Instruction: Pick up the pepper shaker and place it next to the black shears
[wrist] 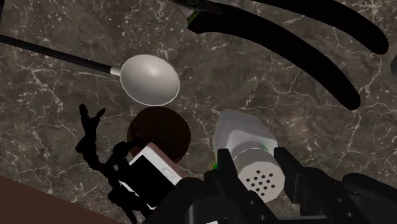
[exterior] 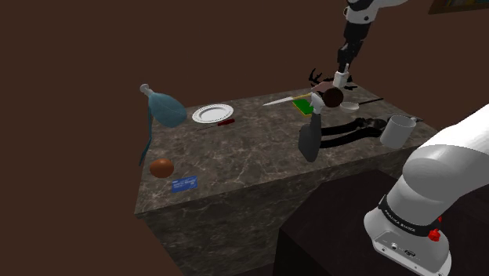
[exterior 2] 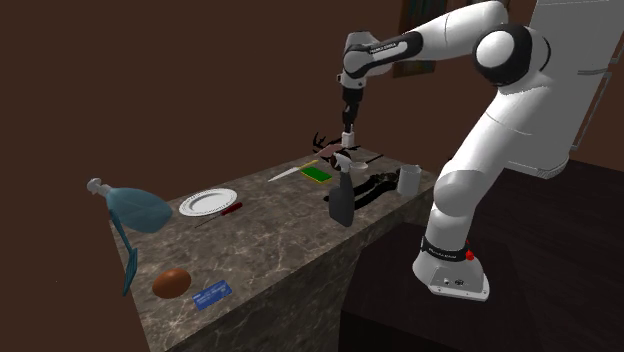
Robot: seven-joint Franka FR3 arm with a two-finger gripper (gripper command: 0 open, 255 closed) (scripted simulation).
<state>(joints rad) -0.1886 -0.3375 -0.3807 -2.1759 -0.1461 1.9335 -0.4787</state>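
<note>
The pincer (wrist: pixel 254 160) is clamped on the white pepper shaker (wrist: pixel 245 137), held upright above the bench (exterior: pixel 235 157). Carry it level past the spoon (wrist: pixel 151 77), then lower it onto bare bench just beside the black shears (exterior: pixel 345 129)

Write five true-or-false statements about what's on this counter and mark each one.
1. A white mug stands beside the black shears. True.
2. The bowl of the spoon is black. False: the bowl is white and the handle is black.
3. The pepper shaker has a cap with holes. True.
4. The blue card lies on the white plate. False: it lies on the counter by a brown ball, apart from the plate.
5. The dark bottle lies on its side. False: it stands upright.
</note>
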